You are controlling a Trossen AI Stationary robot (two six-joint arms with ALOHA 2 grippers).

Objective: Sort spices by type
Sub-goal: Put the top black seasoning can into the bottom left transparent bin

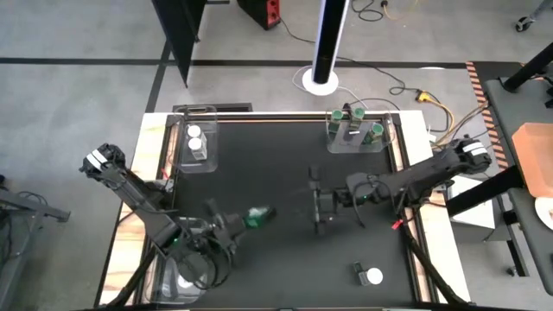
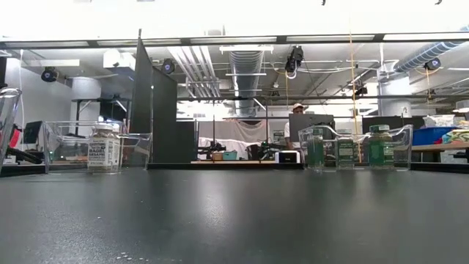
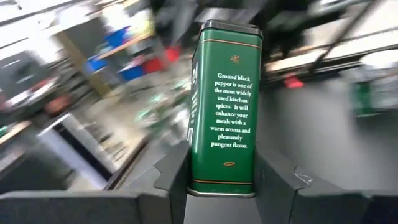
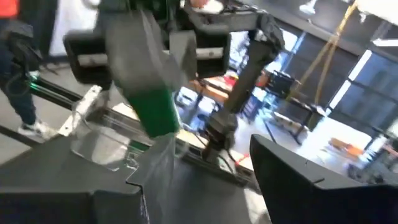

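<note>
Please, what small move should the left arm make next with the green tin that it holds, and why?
Probably carry it toward the right arm. The left gripper is shut on the green pepper tin, held above the mat. The green-lidded jars stand in the far right tray, across the table, and the right gripper waits open at the middle, its wrist view facing the tin, so a handover seems likely.
</note>
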